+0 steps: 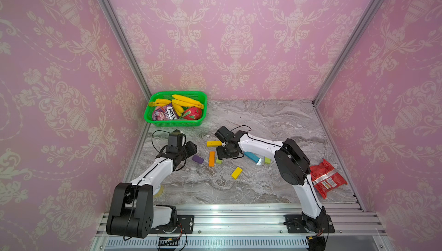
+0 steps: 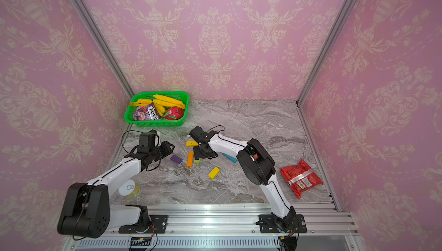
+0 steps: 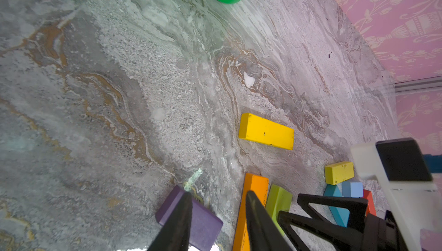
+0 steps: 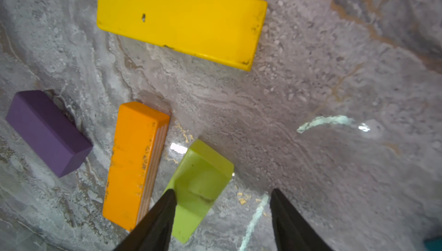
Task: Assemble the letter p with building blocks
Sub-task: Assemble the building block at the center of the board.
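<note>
Several building blocks lie loose on the marble table [image 1: 239, 190]. A yellow block [image 1: 214, 143] lies furthest back. In front of it are an orange block [image 1: 211, 159], a purple block [image 1: 197, 159] and a lime block [image 4: 203, 178]. A teal block [image 1: 251, 157], another lime block [image 1: 267, 160] and a second yellow block [image 1: 236, 173] sit further right. My left gripper [image 3: 218, 193] is open over the purple block [image 3: 205, 223] and the orange block [image 3: 257, 185], holding nothing. My right gripper [image 4: 223, 190] is open, one finger beside the lime block, gripping nothing.
A green basket [image 1: 153, 118] with bananas, a sweets bag and a red fruit stands at the back left. A red snack packet [image 1: 326, 178] lies at the right. A tin can [image 2: 129, 188] sits under my left arm. Pink walls enclose three sides.
</note>
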Available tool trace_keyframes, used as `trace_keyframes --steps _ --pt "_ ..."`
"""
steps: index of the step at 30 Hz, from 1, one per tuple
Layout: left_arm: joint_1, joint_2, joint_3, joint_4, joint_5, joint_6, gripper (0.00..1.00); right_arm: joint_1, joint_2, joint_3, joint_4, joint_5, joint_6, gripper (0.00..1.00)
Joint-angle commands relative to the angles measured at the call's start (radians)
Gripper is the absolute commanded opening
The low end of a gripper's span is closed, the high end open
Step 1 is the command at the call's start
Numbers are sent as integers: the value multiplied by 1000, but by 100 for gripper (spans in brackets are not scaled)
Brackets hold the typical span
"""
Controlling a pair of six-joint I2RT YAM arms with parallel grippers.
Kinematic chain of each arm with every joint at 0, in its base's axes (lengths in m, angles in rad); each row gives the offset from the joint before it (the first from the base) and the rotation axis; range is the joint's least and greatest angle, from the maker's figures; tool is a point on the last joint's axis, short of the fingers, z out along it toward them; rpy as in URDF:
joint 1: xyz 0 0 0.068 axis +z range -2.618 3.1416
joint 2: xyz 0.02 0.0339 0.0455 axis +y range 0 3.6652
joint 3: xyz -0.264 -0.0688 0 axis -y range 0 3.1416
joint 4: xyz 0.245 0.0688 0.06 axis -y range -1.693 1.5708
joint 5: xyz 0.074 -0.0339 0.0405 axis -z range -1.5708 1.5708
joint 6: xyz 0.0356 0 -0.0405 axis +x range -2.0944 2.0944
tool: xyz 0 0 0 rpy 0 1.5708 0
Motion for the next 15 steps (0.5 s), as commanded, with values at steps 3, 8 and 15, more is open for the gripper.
trace_keyframes --steps 3,8,15 --pt "12 -21 -26 2 23 16 40 27 19 25 -40 50 58 63" --pt "14 -18 -36 11 24 23 40 48 21 47 -29 54 78 63" --pt "14 -21 -42 12 24 32 40 65 79 117 -97 72 90 60"
